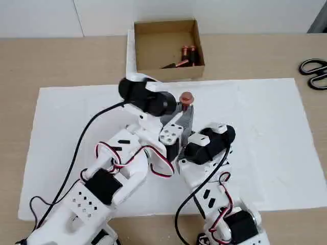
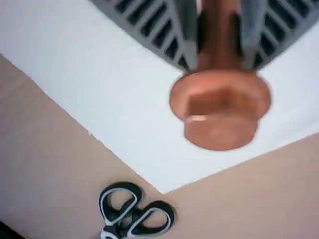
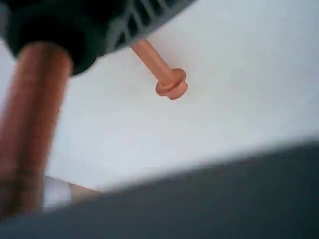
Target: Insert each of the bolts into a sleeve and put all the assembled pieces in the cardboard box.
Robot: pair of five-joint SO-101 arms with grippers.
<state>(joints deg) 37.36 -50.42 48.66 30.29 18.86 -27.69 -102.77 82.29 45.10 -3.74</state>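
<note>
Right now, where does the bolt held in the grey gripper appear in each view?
High view: bolt close to the cardboard box's front wall.
Left wrist view: bolt close up, clamped in the left gripper.
Right wrist view: bolt close up at the left edge, shaft meeting the dark sleeve.
Shared landmark: the white sheet under it.

We see a tan wooden table [image 1: 30, 61] with a wide white sheet [image 1: 265, 132] spread across its middle. A cardboard box [image 1: 156, 48] sits at the sheet's far edge, and black-handled scissors [image 1: 314, 73] lie on bare wood at the far right.
</note>
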